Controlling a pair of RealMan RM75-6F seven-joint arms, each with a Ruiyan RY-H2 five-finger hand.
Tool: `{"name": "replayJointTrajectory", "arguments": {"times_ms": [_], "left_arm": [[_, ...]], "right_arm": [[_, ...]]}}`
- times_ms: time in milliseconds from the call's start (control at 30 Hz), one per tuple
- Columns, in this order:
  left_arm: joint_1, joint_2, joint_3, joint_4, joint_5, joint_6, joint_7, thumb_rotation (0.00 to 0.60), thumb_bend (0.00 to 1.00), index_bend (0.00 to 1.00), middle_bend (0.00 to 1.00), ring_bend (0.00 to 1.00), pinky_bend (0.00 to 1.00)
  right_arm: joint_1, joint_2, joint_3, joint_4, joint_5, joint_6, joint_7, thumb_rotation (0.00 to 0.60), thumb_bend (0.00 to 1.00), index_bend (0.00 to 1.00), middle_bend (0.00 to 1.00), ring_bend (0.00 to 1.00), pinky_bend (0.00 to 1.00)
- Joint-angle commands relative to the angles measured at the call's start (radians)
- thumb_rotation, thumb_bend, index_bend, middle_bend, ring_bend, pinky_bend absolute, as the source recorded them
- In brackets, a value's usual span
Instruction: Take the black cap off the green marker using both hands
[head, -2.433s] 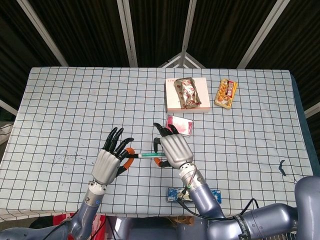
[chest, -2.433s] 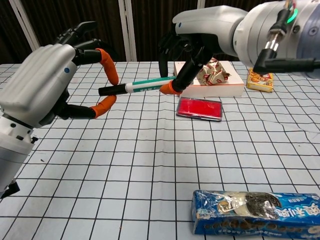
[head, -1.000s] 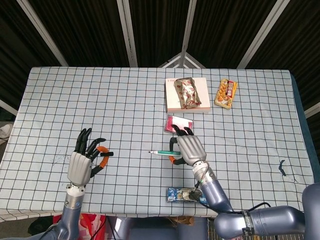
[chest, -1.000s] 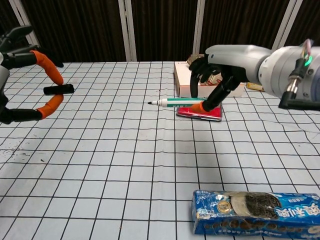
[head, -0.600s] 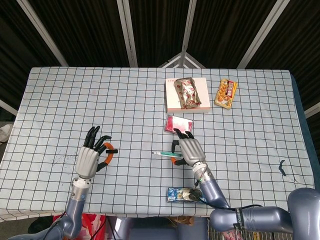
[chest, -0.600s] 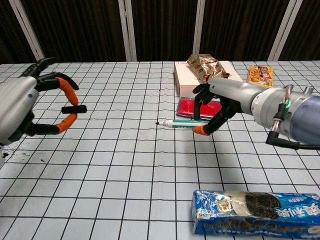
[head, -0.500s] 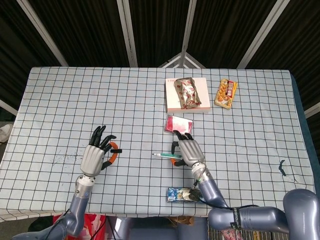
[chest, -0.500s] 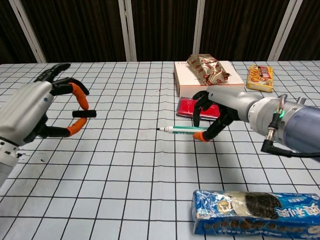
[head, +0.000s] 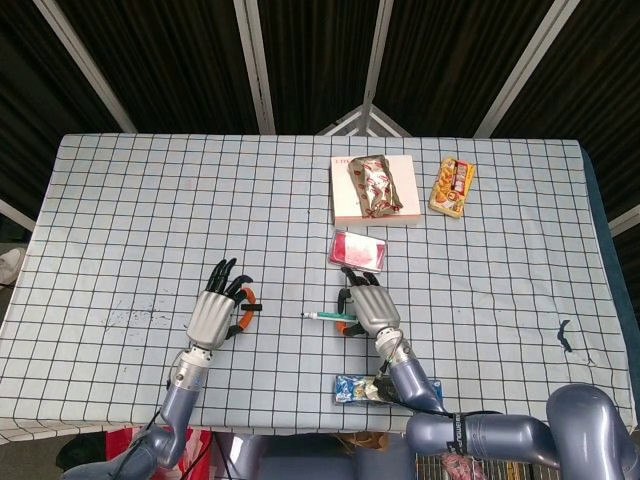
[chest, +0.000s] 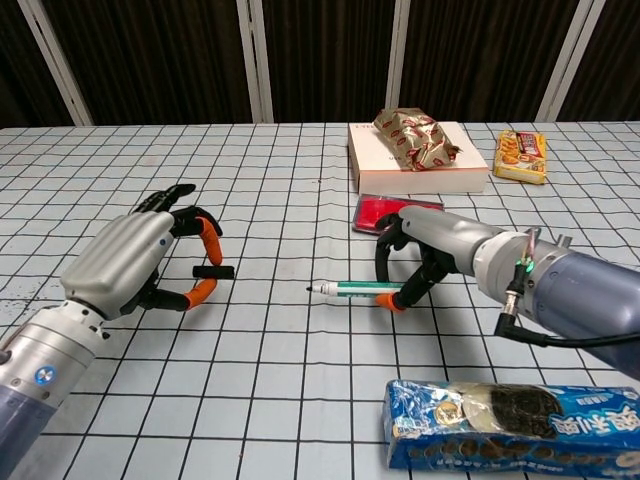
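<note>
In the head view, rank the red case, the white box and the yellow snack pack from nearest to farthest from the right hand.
From the right hand:
1. Red case, just beyond the fingers.
2. White box, farther back, wrapped snack on top.
3. Yellow snack pack, far back, to the right.

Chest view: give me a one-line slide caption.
Cap off: left hand pinches the black cap, right hand holds the uncapped green marker low over the table.

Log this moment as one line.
cap off | left hand holds black cap | right hand holds green marker, low over table
</note>
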Motion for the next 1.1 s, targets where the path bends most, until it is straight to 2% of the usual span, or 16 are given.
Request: {"name": "replayJointTrajectory", "arguments": {"times_ms": [33, 300, 433, 567, 700, 833, 933, 1033, 1100], "left_arm": [[0.0, -0.001, 0.006, -0.004, -0.005, -0.003, 0.009, 0.6, 0.5, 0.54, 0.27, 0.0, 0.0], [0.001, -0.001, 0.018, -0.01, -0.018, -0.029, 0.057, 0.6, 0.49, 0.32, 0.16, 0.0, 0.0], [0.009, 0.01, 0.025, -0.021, -0.015, -0.014, 0.061, 0.6, 0.49, 0.25, 0.1, 0.0, 0.0], [0.028, 0.056, 0.043, -0.092, 0.003, 0.038, 0.063, 0.6, 0.49, 0.21, 0.08, 0.0, 0.0], [0.06, 0.161, 0.051, -0.281, 0.036, 0.164, 0.058, 0.6, 0.48, 0.2, 0.08, 0.0, 0.0], [0.087, 0.309, 0.037, -0.534, 0.061, 0.254, 0.157, 0.6, 0.48, 0.2, 0.08, 0.0, 0.0], [0.109, 0.433, 0.029, -0.734, 0.071, 0.283, 0.263, 0.6, 0.48, 0.2, 0.08, 0.0, 0.0], [0.133, 0.528, 0.028, -0.857, 0.074, 0.296, 0.343, 0.6, 0.48, 0.2, 0.08, 0.0, 0.0], [0.148, 0.568, 0.028, -0.899, 0.068, 0.3, 0.366, 0.6, 0.48, 0.2, 0.08, 0.0, 0.0]], "right_arm": [[-0.006, -0.002, 0.006, 0.003, -0.006, -0.003, 0.003, 0.6, 0.67, 0.81, 0.09, 0.19, 0.09], [-0.022, 0.003, 0.017, 0.002, -0.018, -0.012, 0.005, 0.6, 0.67, 0.81, 0.09, 0.19, 0.09], [-0.03, 0.011, 0.024, -0.004, -0.021, -0.013, 0.004, 0.6, 0.67, 0.81, 0.09, 0.19, 0.09], [-0.036, 0.015, 0.03, -0.008, -0.028, -0.015, 0.007, 0.6, 0.67, 0.81, 0.09, 0.19, 0.09], [-0.041, 0.008, 0.035, 0.006, -0.035, -0.015, 0.012, 0.6, 0.68, 0.81, 0.09, 0.19, 0.09], [-0.043, -0.012, 0.042, 0.04, -0.043, -0.018, 0.02, 0.6, 0.68, 0.81, 0.09, 0.19, 0.09], [-0.041, -0.032, 0.05, 0.078, -0.049, -0.022, 0.023, 0.6, 0.68, 0.81, 0.09, 0.19, 0.09], [-0.037, -0.046, 0.054, 0.108, -0.048, -0.031, 0.018, 0.6, 0.68, 0.81, 0.09, 0.19, 0.09], [-0.037, -0.051, 0.056, 0.116, -0.047, -0.037, 0.02, 0.6, 0.68, 0.81, 0.09, 0.19, 0.09]]}}
